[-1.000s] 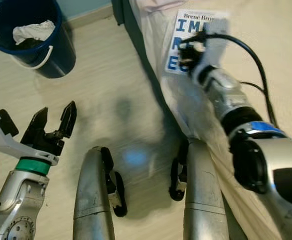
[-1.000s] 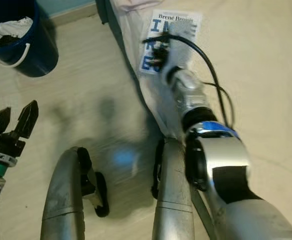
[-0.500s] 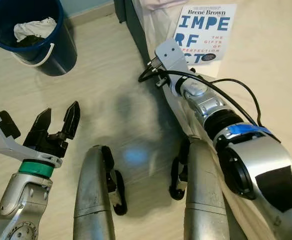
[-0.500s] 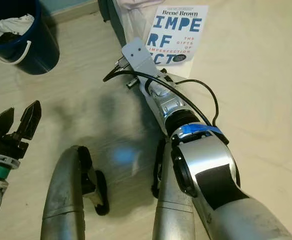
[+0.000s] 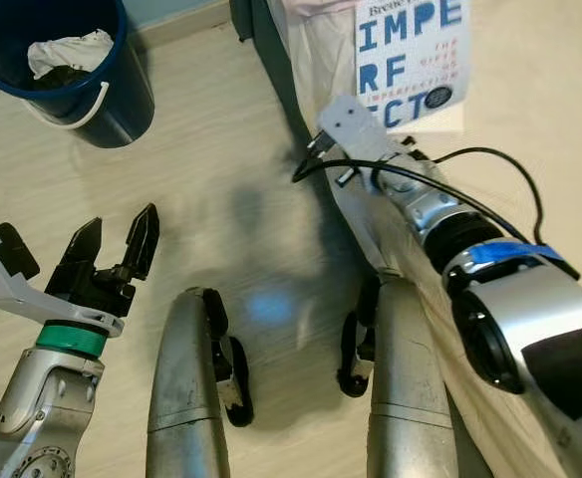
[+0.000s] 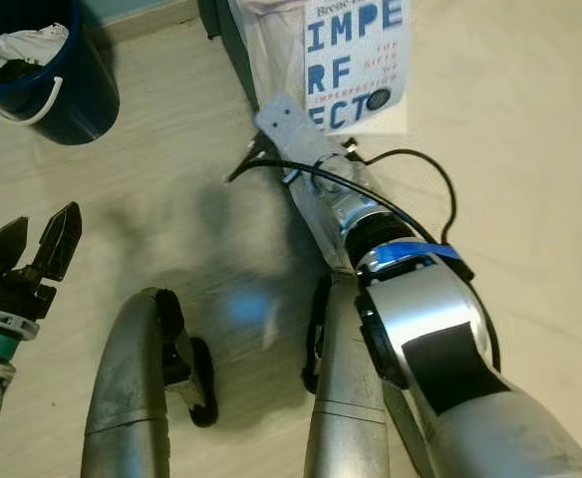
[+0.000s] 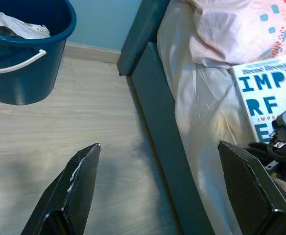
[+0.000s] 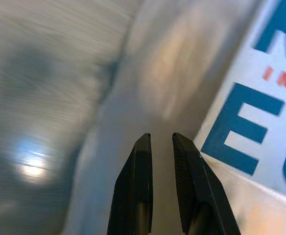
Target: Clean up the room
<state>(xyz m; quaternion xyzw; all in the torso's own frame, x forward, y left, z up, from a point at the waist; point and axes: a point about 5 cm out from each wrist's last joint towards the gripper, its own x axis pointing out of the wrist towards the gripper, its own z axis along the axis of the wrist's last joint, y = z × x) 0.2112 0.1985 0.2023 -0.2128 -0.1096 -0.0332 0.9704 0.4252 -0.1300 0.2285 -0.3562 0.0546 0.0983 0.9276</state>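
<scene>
The right gripper, fingers nearly closed on nothing, is now drawn back from the book, which is left lying on the bed, while the left gripper is held wide open, so the tidying is judged unfinished.

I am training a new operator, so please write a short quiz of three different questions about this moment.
1. True or false: the book lies on the bed.
2. What is in the blue bucket? A) crumpled white paper B) shoes C) water
3. Fill in: the left gripper hangs over the wooden ____ with its fingers apart.

Key:
1. True; the right gripper, fingers almost together, is at the book's near edge.
2. A
3. floor
</scene>
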